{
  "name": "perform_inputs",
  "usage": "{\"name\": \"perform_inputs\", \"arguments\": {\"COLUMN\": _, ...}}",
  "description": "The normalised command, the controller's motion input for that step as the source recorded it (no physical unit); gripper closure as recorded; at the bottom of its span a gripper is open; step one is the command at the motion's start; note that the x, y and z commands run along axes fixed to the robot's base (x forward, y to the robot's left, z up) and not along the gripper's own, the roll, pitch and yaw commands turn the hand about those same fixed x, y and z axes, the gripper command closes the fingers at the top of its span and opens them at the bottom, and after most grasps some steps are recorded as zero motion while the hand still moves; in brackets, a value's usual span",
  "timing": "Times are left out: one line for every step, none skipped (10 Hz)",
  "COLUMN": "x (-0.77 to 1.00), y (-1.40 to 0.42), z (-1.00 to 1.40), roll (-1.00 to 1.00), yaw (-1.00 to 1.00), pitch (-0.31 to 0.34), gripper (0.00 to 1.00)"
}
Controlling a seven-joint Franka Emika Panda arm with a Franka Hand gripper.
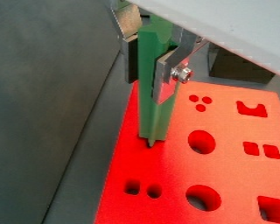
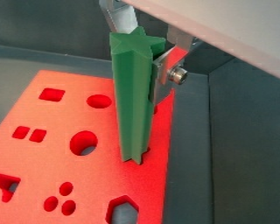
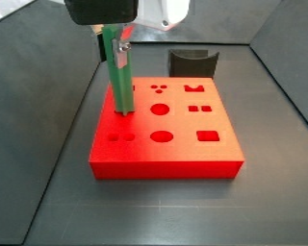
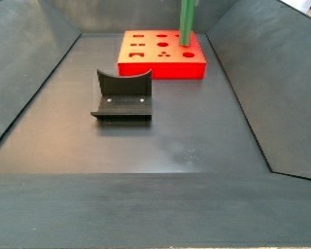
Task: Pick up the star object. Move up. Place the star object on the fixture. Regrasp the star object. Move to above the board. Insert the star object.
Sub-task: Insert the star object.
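Observation:
The star object [image 1: 153,87] is a long green bar with a star-shaped end [image 2: 133,92]. My gripper [image 1: 152,61] is shut on its upper part and holds it upright. Its lower tip touches the red board [image 1: 224,166] near one edge, at a cutout there [image 2: 134,160]. In a side view the bar [image 3: 119,77] stands on the board's left part [image 3: 164,135] under my gripper [image 3: 113,38]. In a side view the bar [image 4: 189,21] rises from the board [image 4: 162,53] at the far end; the gripper is out of frame there.
The board has several cutouts of other shapes [image 1: 201,140]. The dark fixture [image 3: 192,62] stands behind the board, and shows in a side view [image 4: 121,95] in the middle of the floor. Grey bin walls [image 4: 28,97] surround the floor.

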Motion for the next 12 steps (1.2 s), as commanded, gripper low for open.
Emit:
{"name": "perform_inputs", "arguments": {"x": 0.07, "y": 0.0, "z": -0.09, "roll": 0.0, "yaw": -0.06, "pitch": -0.06, "gripper": 1.0}}
{"name": "perform_inputs", "arguments": {"x": 0.0, "y": 0.04, "z": -0.3, "roll": -0.02, "yaw": -0.13, "pitch": -0.151, "gripper": 1.0}}
{"name": "perform_inputs", "arguments": {"x": 0.0, "y": 0.12, "z": -0.38, "roll": -0.04, "yaw": -0.13, "pitch": -0.184, "gripper": 1.0}}
{"name": "perform_inputs", "arguments": {"x": 0.0, "y": 0.0, "z": -0.41, "roll": -0.01, "yaw": -0.06, "pitch": -0.066, "gripper": 1.0}}
{"name": "perform_inputs", "arguments": {"x": 0.04, "y": 0.0, "z": -0.4, "roll": 0.0, "yaw": 0.0, "pitch": -0.04, "gripper": 1.0}}
{"name": "perform_inputs", "arguments": {"x": 0.05, "y": 0.0, "z": -0.39, "roll": 0.0, "yaw": 0.0, "pitch": -0.071, "gripper": 1.0}}
{"name": "perform_inputs", "arguments": {"x": 0.11, "y": -0.07, "z": -0.38, "roll": 0.0, "yaw": 0.13, "pitch": -0.014, "gripper": 1.0}}
{"name": "perform_inputs", "arguments": {"x": 0.15, "y": -0.02, "z": -0.34, "roll": 0.0, "yaw": 0.27, "pitch": 0.0, "gripper": 1.0}}
{"name": "perform_inputs", "arguments": {"x": 0.03, "y": 0.0, "z": -0.3, "roll": 0.0, "yaw": 0.33, "pitch": 0.0, "gripper": 1.0}}
{"name": "perform_inputs", "arguments": {"x": 0.0, "y": 0.0, "z": -0.3, "roll": 0.0, "yaw": 0.43, "pitch": 0.0, "gripper": 1.0}}
{"name": "perform_inputs", "arguments": {"x": 0.0, "y": -0.03, "z": -0.4, "roll": 0.0, "yaw": 0.66, "pitch": 0.057, "gripper": 1.0}}
{"name": "perform_inputs", "arguments": {"x": 0.0, "y": 0.0, "z": -0.38, "roll": 0.0, "yaw": 0.69, "pitch": 0.0, "gripper": 1.0}}
